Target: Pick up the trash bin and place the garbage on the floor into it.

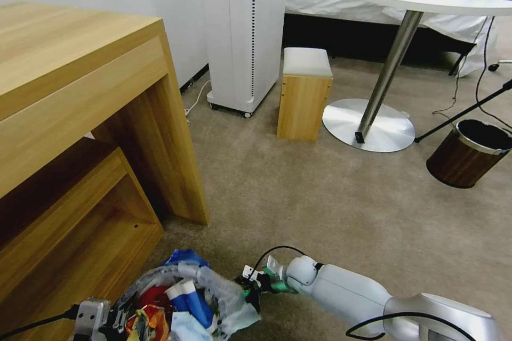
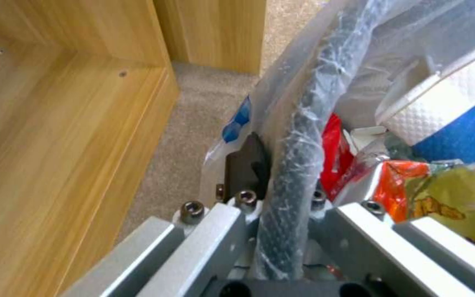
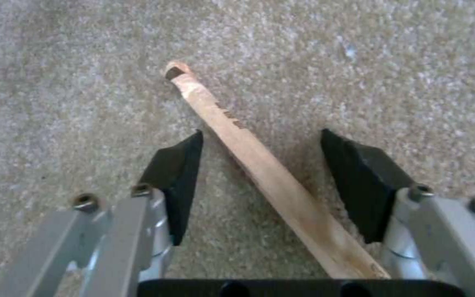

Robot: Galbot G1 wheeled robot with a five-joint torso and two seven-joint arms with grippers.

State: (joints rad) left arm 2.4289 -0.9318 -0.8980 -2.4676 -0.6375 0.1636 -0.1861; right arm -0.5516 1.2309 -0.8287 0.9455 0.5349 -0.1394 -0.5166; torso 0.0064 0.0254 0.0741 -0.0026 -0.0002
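Observation:
The trash bin (image 1: 216,292), dark-rimmed and lined with a crinkly whitish bag, hangs low beside the wooden desk. My left gripper (image 1: 98,321) (image 2: 287,177) is shut on its bag-wrapped rim (image 2: 298,136). Inside lie red and orange wrappers (image 2: 408,181) and a blue-white carton (image 1: 188,298). Just to the bin's right, my right gripper (image 1: 250,282) (image 3: 262,136) is down at the beige carpet floor (image 1: 320,197). It is open, and its black fingertips (image 3: 179,165) straddle a thin wooden stick (image 3: 259,165) lying flat on the carpet, without touching it.
A wooden desk (image 1: 80,117) with an open shelf stands close on the left. Ahead are a white tower appliance (image 1: 245,32), a small wooden stool (image 1: 304,96), a round table's metal base (image 1: 368,125) and a brown wood-look bin (image 1: 469,154). Open carpet lies between.

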